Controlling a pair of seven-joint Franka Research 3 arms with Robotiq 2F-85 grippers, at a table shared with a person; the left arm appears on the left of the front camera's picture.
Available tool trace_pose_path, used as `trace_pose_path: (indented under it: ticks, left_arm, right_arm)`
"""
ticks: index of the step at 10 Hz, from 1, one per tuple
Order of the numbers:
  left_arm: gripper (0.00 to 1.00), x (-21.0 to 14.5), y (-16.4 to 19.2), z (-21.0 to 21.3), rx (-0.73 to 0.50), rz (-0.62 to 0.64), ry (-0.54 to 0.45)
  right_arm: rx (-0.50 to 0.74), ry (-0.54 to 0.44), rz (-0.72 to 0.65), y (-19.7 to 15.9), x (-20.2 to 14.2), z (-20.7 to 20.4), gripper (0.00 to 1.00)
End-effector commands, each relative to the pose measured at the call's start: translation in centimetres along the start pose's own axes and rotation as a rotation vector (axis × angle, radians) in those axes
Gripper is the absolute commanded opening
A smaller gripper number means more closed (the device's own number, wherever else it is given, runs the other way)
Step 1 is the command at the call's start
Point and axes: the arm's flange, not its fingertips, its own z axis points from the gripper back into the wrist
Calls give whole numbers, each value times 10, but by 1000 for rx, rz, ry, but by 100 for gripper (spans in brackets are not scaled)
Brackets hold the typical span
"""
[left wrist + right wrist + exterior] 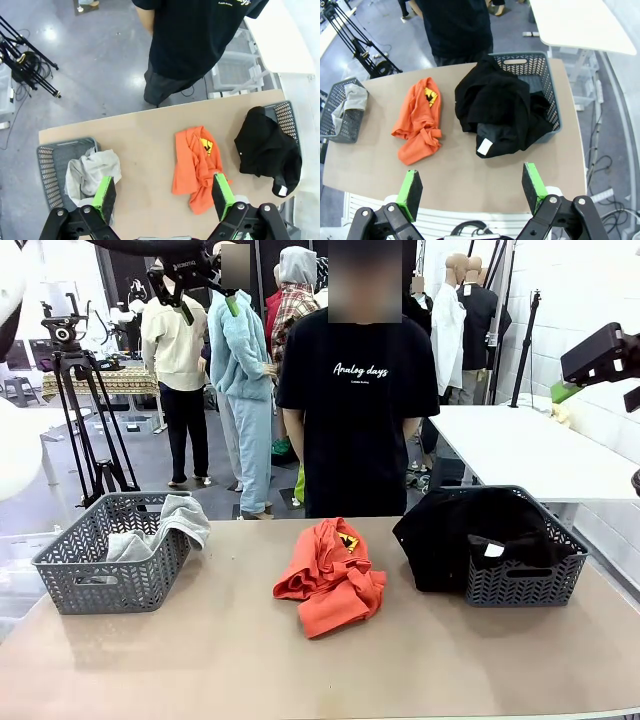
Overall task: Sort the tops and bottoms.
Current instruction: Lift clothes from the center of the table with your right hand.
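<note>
Grey plastic on the far left: a basket [110,565] with the light grey top [180,520] draped over its rim, half in, half spilling out. In the left wrist view the left gripper [164,196] hangs high above the table [220,660], green pads spread wide, nothing between them. Centre of the table, the orange-red top [330,575] lies crumpled in a heap, its yellow-and-black print [348,541] facing up, well apart from both baskets. A person in a black T-shirt [358,410] stands at the far edge, just behind it. On the right, the black bottoms [470,530] fill the second grey basket [530,580] and hang over its near-left wall, a white tag [492,550] showing. The right gripper [472,189] hovers above, fingers wide apart, empty.
</note>
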Motion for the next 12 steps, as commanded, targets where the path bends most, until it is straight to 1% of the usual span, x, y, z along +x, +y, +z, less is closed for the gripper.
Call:
trace_pose_path:
  ticks: [1, 2, 3, 4, 5, 6, 7, 8, 9, 10, 11, 12]
  left_arm:
    - [100, 2, 2, 0, -1, -24, -14]
    - [100, 0, 0, 0, 0, 0, 0]
    - [100, -28, 25, -15, 99, 36, 78]
    - [100, -67, 55, -27, 207, 77, 99]
    - [100, -110, 76, -32, 256, 59, 92]
    - [100, -157, 98, -39, 343, 30, 17]
    - [100, -191, 112, -45, 354, 42, -9]
    - [100, -216, 120, -51, 321, 33, -64]
    - [100, -239, 124, -58, 321, 67, -85]
    - [100, -261, 125, -61, 317, 105, -66]
    - [100, -282, 120, -67, 263, 57, 143]
    - [100, -296, 123, -68, 232, 25, 319]
  right_arm:
    - [2, 11, 6, -1, 0, -1, 100]
    - [2, 11, 6, -1, 0, -1, 100]
    - [2, 11, 6, -1, 0, -1, 100]
    - [2, 11, 6, -1, 0, -1, 100]
    - [2, 11, 6, -1, 0, -1, 100]
    - [2, 11, 6, -1, 0, -1, 100]
    - [2, 11, 6, -1, 0, -1, 100]
    - [2, 11, 6, -1, 0, -1, 100]
    - [2, 11, 6, -1, 0, -1, 100]
    - [2, 11, 6, -1, 0, -1, 100]
    - [2, 11, 6, -1, 0, -1, 100]
    - [2, 11, 6, -1, 0, -1, 100]
